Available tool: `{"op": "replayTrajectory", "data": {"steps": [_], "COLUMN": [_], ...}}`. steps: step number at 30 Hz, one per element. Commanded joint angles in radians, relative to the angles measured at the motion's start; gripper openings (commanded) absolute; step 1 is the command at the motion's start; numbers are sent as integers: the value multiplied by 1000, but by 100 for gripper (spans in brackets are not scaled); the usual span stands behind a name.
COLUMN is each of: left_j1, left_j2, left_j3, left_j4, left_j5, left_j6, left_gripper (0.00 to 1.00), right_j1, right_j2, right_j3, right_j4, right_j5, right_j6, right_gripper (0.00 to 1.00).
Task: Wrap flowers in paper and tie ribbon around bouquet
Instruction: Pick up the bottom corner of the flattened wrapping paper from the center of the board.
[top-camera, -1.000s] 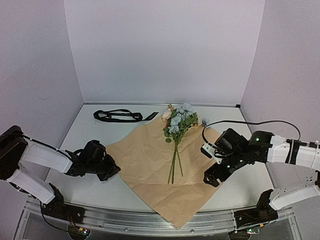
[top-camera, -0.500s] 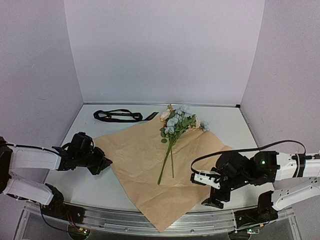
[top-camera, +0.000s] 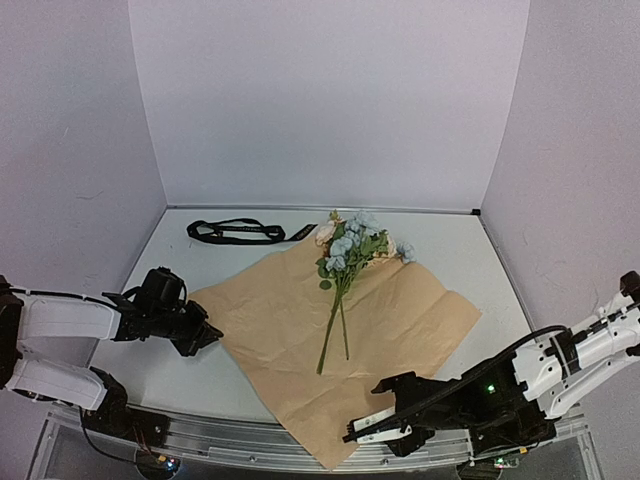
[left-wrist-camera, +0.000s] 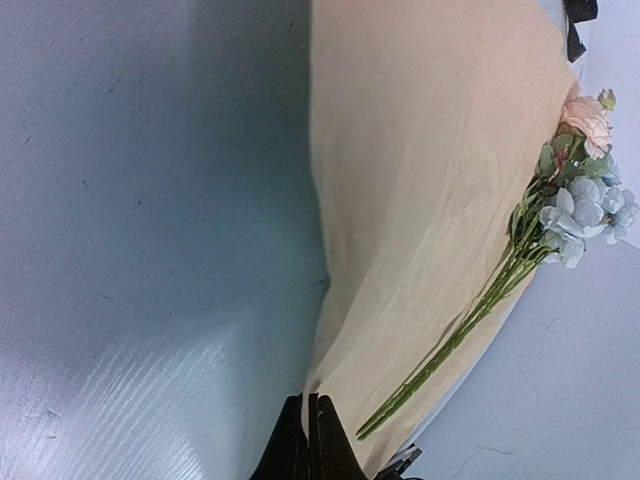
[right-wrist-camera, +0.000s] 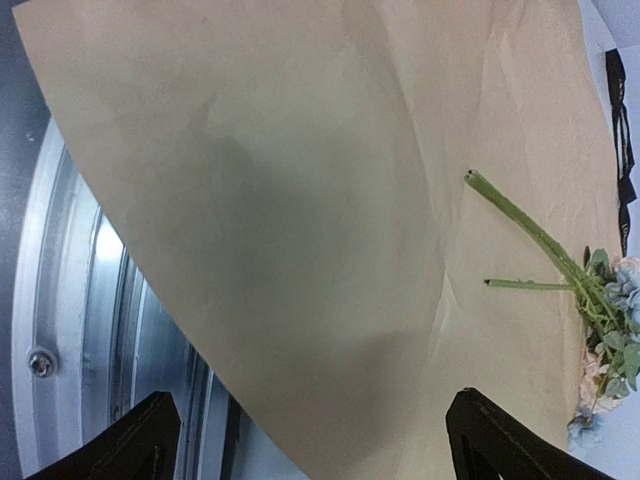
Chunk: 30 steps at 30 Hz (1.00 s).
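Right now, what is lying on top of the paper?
The flowers lie on the paper, stems pointing toward the near edge, blooms at its far corner. The part of the table under the sheet is hidden.

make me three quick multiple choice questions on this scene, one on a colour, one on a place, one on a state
1. Which colour does the paper show on top?
A white
B tan
C red

2. Where is the ribbon?
A on the paper
B off the front edge
C on the table behind the paper

3. The right gripper is:
A wide open
B shut on the paper
C shut on the ribbon

Answers: B, the tan face is up in every view; C, it lies at the far left near the back wall; A, its jaws stand far apart in the right wrist view.
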Motion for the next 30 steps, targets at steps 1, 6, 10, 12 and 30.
{"op": "replayTrajectory", "data": {"steps": [1, 6, 10, 12, 30], "left_j1": [6, 9, 10, 12, 17], "left_j2": [-20, -25, -43, -52, -124], "left_j3": [29, 26, 23, 18, 113], "left_j4": [-32, -42, -60, -71, -289], "left_j5": [15, 22, 14, 10, -123], "left_j6": [0, 3, 5, 5, 139], "left_gripper": [0, 0, 0, 0, 16], "right_j1": [83, 104, 104, 104, -68], "right_j2": [101, 185, 204, 200, 102], "right_j3": [63, 87, 101, 110, 320], "right_j4": [134, 181, 216, 217, -198], "right_j5": [152, 227, 293, 304, 131], "right_j6": [-78, -88, -97, -102, 202], "right_gripper": [95, 93, 82, 66, 0]}}
